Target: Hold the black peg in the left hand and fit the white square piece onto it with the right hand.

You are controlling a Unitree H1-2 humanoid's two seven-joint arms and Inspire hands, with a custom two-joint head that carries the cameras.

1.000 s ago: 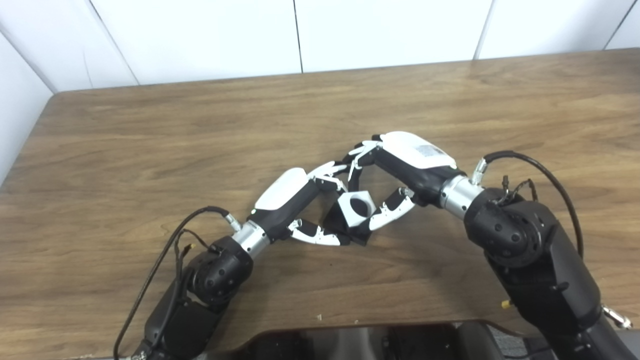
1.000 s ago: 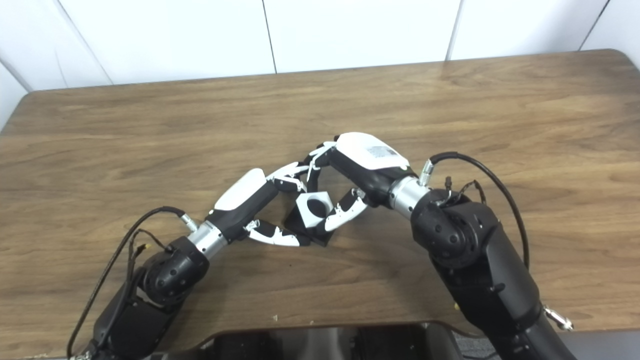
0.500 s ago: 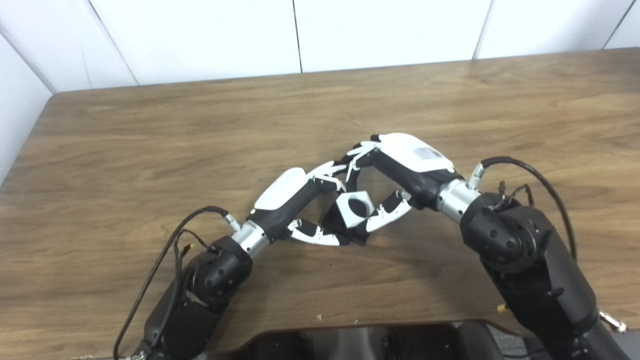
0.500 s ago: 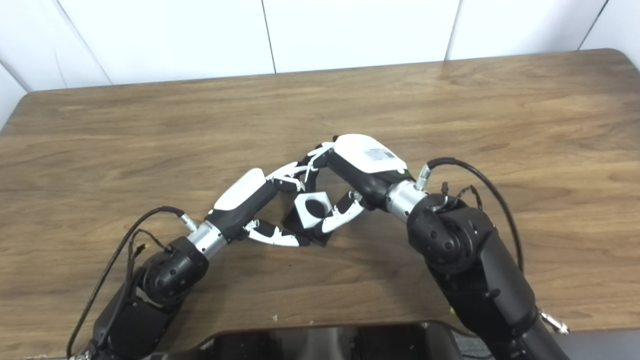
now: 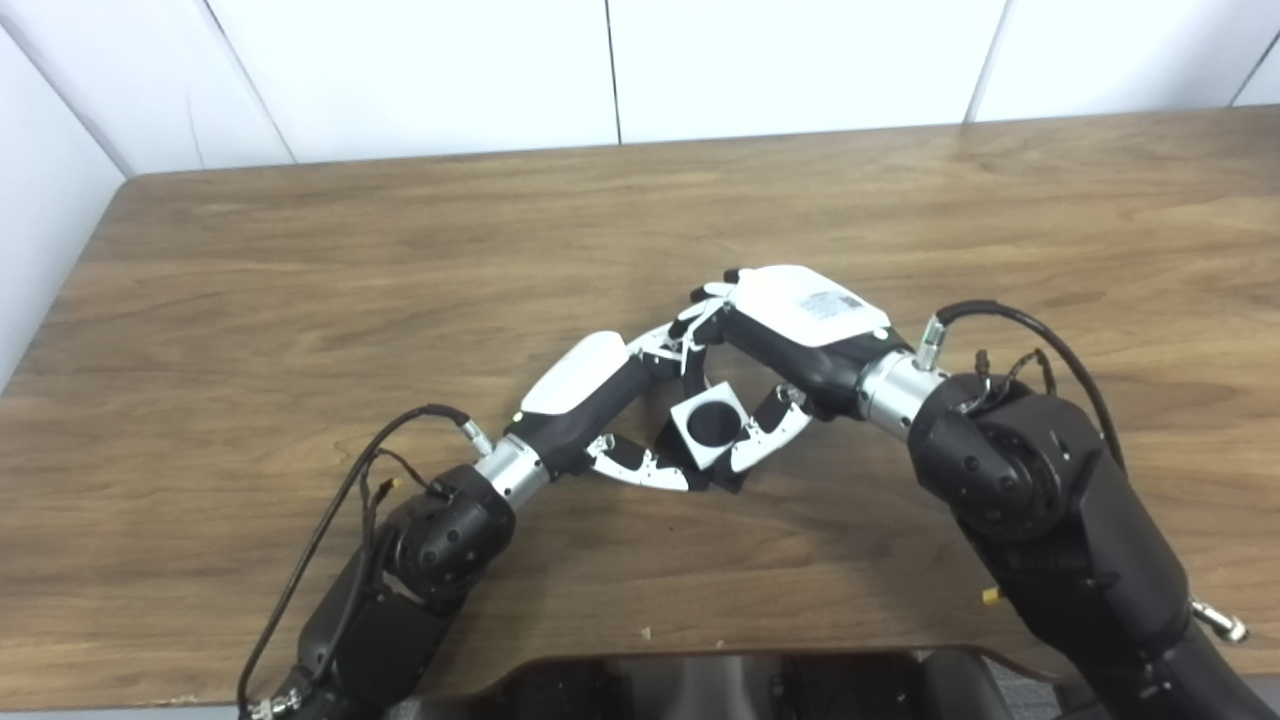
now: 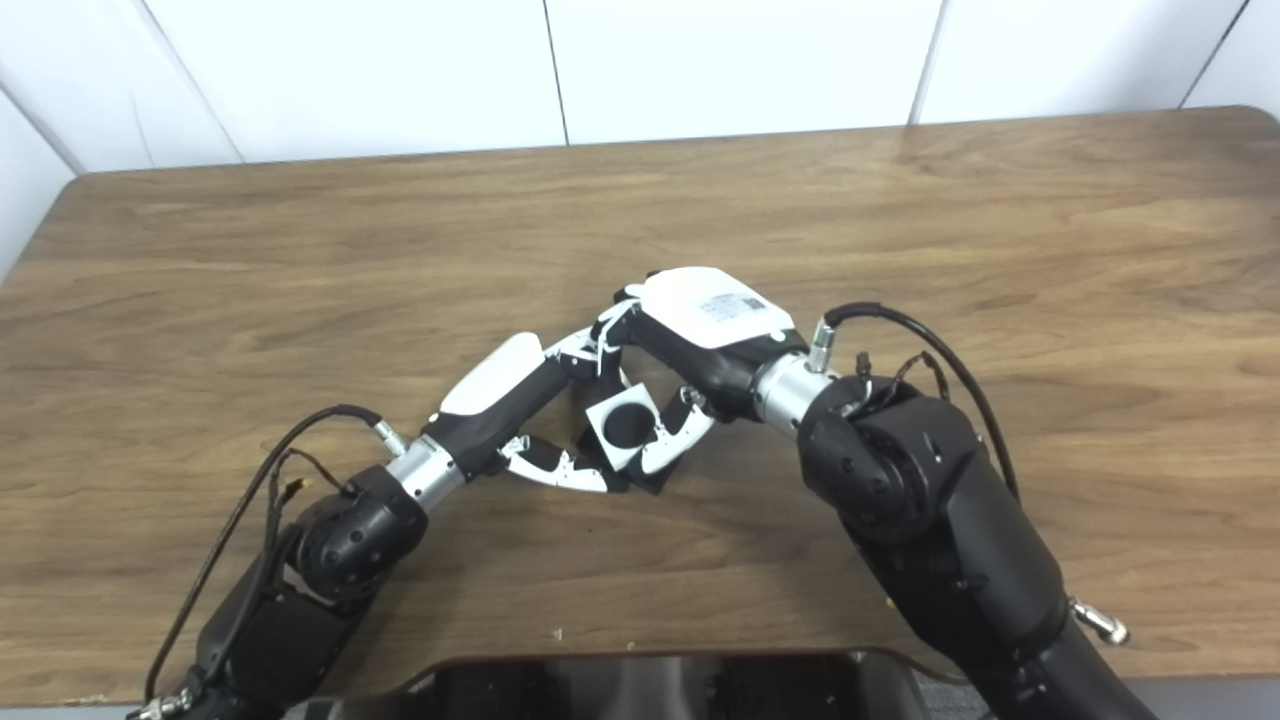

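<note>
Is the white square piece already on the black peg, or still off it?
On, apparently: the white square piece shows its round hole filled black. How deep it sits, cannot tell.

— What colours do we see on the table [image 5: 300, 270]?
— We see brown wood with darker grain streaks, before a plain white wall [image 5: 420, 70].
— And the white square piece [image 5: 709, 427]?
— We see it white, its round middle filled black, over the black peg [image 5: 672, 440].
— The hands?
— We see the left hand [image 5: 600, 395] and right hand [image 5: 790, 325] with white backs, black palms, black-and-white fingers [image 5: 640, 467], silver wrists, and black arms and cables.
</note>
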